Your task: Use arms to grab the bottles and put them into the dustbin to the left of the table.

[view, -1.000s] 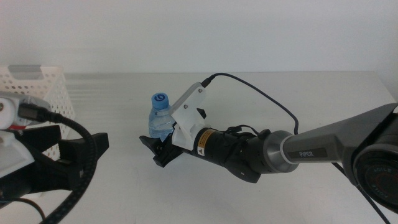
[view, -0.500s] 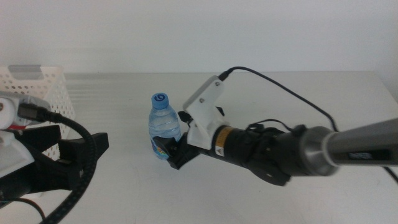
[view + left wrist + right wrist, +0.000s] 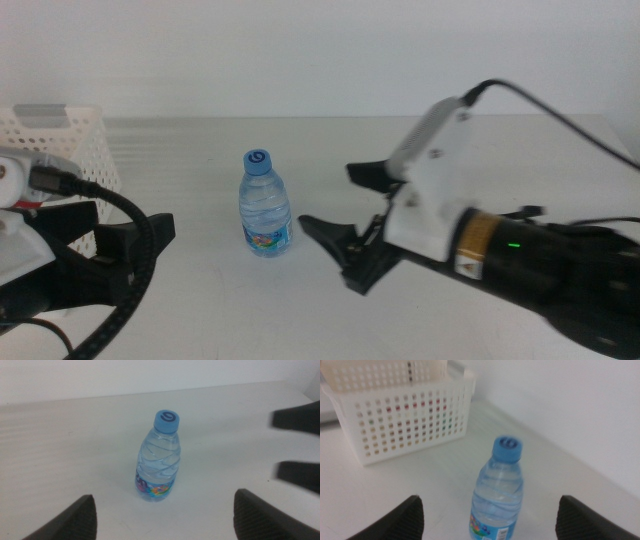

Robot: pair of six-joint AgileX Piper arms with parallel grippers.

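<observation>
Blue cap, clear bottle, white everything else

The water bottle (image 3: 265, 217) is see-through with a bright blue cap and a multicoloured label band low down; the dustbin (image 3: 62, 145) is white with perforated sides, sitting on a pale grey-white table (image 3: 500, 150).

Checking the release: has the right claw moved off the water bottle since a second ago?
Yes. The right claw has pulled back rightward, away from the standing water bottle, open and apart from it.
</observation>
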